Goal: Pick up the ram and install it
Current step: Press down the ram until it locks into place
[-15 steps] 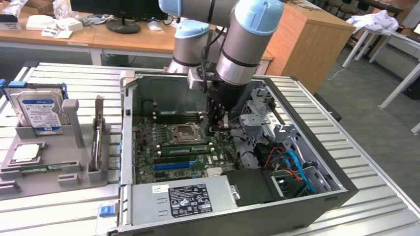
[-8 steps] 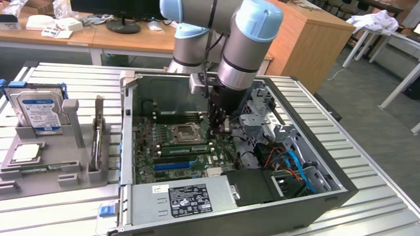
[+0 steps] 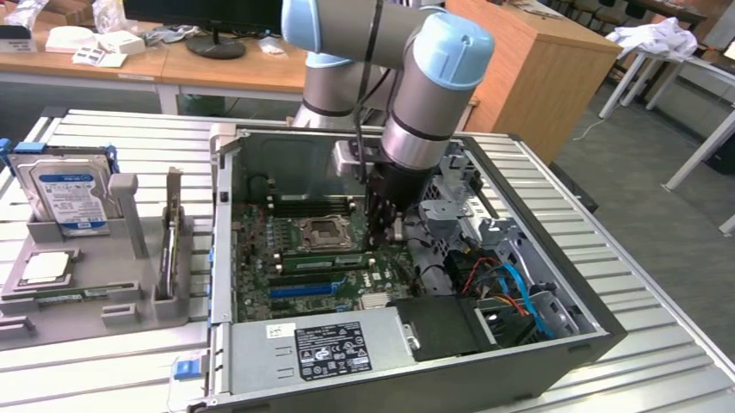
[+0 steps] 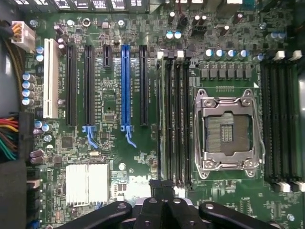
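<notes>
The gripper (image 3: pixel 385 228) reaches down inside the open computer case (image 3: pixel 224 258) in the middle of the exterior view. In the wrist view its black fingers (image 4: pixel 151 193) are drawn tight together over the end of the memory slots (image 4: pixel 174 119); whether they touch anything is hard to tell.

Nearest the exterior camera, at the lower centre, is the grey power supply (image 3: pixel 327 351) with its black label. Behind it on the motherboard (image 3: pixel 258 267), the ram (image 3: pixel 324 261) appears to sit in a slot – a narrow green stick lying crosswise, its end just beside the gripper. Just beyond it is the empty CPU socket (image 3: pixel 325 231) in its metal frame.

On the exterior view's left a grey tray (image 3: pixel 126 301) holds a square silver processor chip (image 3: pixel 46 268) and, farther back, a hard drive (image 3: pixel 69 194) standing upright.
</notes>
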Robot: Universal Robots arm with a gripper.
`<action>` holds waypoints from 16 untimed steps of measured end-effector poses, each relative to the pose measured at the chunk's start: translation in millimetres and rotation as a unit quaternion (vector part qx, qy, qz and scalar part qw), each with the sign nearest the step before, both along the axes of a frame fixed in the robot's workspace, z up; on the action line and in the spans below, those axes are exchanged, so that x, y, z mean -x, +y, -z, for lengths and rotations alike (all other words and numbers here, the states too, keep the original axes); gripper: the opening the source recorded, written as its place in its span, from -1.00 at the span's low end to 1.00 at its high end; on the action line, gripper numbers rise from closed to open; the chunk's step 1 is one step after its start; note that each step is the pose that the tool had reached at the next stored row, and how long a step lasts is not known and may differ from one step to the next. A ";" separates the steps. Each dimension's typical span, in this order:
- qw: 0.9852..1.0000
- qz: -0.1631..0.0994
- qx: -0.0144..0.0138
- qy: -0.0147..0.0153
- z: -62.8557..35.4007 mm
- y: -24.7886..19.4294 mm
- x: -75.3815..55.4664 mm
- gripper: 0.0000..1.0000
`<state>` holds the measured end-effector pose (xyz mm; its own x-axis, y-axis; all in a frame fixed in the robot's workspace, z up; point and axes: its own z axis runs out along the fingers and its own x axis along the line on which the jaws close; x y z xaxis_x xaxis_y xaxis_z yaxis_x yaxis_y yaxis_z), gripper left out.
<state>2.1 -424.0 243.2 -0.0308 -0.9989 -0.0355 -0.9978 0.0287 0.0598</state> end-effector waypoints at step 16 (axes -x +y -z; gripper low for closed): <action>1.000 0.002 0.003 -0.002 12.7 7.9 1.4 -0.79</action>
